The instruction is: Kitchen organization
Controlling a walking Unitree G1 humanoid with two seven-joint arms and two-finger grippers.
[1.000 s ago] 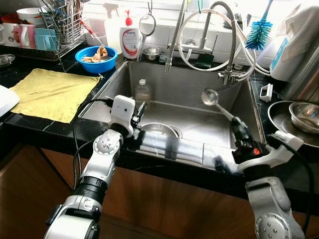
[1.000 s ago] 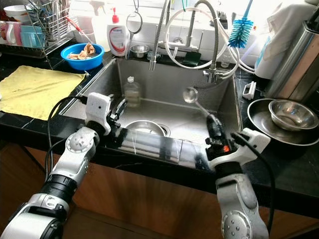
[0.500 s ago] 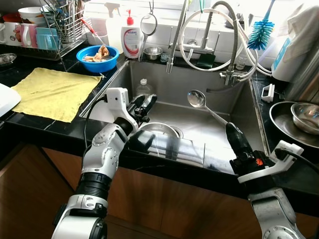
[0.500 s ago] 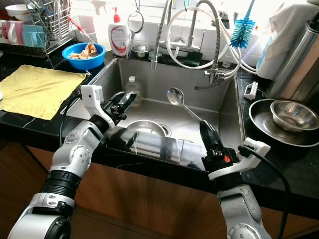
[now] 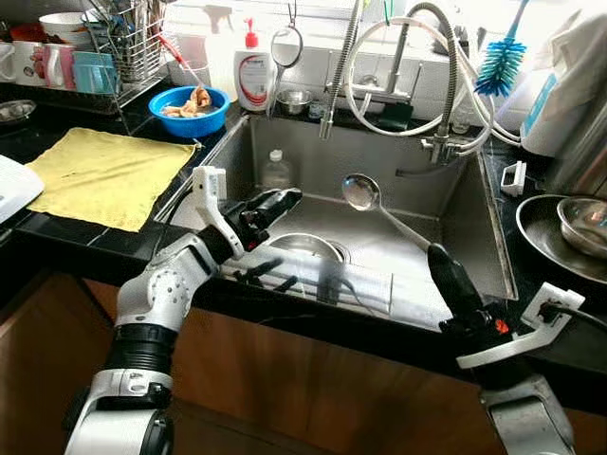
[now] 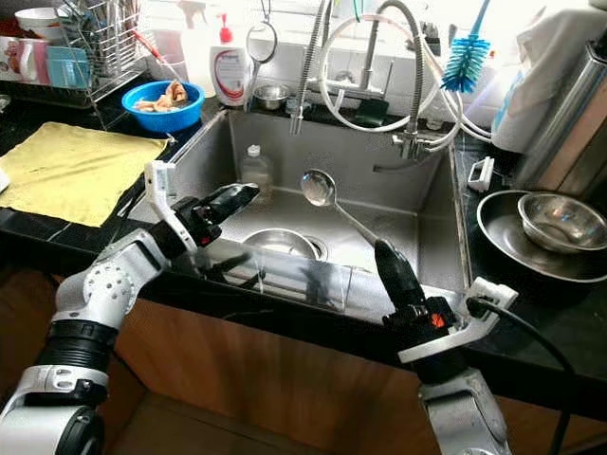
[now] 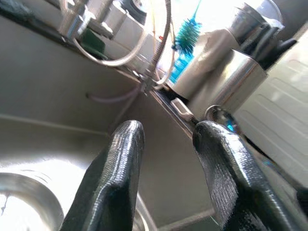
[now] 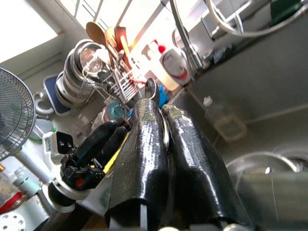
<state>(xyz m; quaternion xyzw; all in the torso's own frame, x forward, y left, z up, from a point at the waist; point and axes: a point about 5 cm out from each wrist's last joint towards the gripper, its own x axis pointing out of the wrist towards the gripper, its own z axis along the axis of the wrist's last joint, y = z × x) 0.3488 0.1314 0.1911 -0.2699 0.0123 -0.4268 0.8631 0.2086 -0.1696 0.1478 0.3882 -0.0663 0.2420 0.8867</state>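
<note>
A steel ladle (image 5: 360, 191) hangs over the sink (image 5: 446, 204), its bowl up and its handle slanting down into my right gripper (image 5: 438, 258), which is shut on the handle near the sink's front edge. In the right wrist view the ladle's bowl (image 8: 150, 89) sticks out past the closed fingers (image 8: 144, 144). My left gripper (image 5: 285, 197) is open and empty above the sink's left side, pointing toward the ladle with a gap between them. Its fingers (image 7: 120, 163) stand apart in the left wrist view.
A steel bowl (image 5: 308, 246) and a small plastic bottle (image 5: 276, 169) sit in the sink. Faucet hoses (image 5: 398, 66) loop behind it. On the left counter are a yellow cloth (image 5: 104, 175), a blue bowl (image 5: 193, 104) and a dish rack (image 5: 123, 47). Steel bowls (image 5: 579, 218) rest on the right.
My right gripper has drawn back toward the front edge, carrying the ladle's bowl leftward. My left gripper has lifted off the sink's rim and swung out over the sink toward the ladle.
</note>
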